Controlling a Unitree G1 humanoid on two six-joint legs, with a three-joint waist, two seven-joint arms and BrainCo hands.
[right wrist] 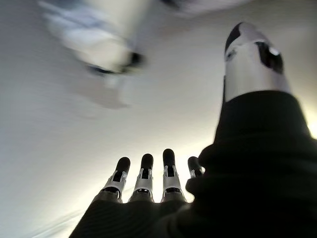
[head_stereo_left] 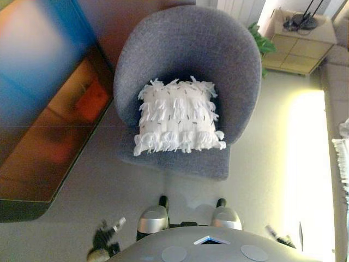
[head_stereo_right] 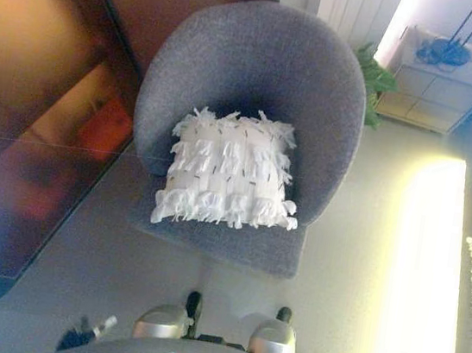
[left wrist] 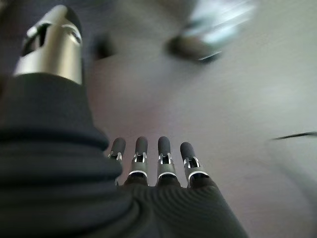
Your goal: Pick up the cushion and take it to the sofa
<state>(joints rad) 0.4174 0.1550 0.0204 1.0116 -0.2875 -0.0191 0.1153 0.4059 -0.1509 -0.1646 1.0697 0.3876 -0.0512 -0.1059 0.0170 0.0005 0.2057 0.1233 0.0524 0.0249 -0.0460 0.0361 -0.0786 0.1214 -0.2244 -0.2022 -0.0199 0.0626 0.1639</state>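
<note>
A white fringed cushion [head_stereo_left: 178,117] lies on the seat of a round grey armchair [head_stereo_left: 185,43], leaning against its back. Both hands hang low, well short of the chair. My left hand [head_stereo_left: 106,234] shows at the bottom left, over the floor. At the bottom right is my right hand [head_stereo_left: 279,236]. In the left wrist view the left hand's fingers [left wrist: 166,163] are straight and hold nothing. The right hand's fingers [right wrist: 146,178] are straight and empty too, with only floor past them. A grey sofa [head_stereo_left: 334,87] runs along the right edge.
A dark glossy cabinet [head_stereo_left: 49,114] stands to the left of the chair. At the back right are a light wooden cabinet [head_stereo_left: 302,41] and a green plant [head_stereo_left: 262,43]. White fringed cloth [head_stereo_left: 342,158] lies on the sofa. Pale floor [head_stereo_left: 262,153] separates chair and sofa.
</note>
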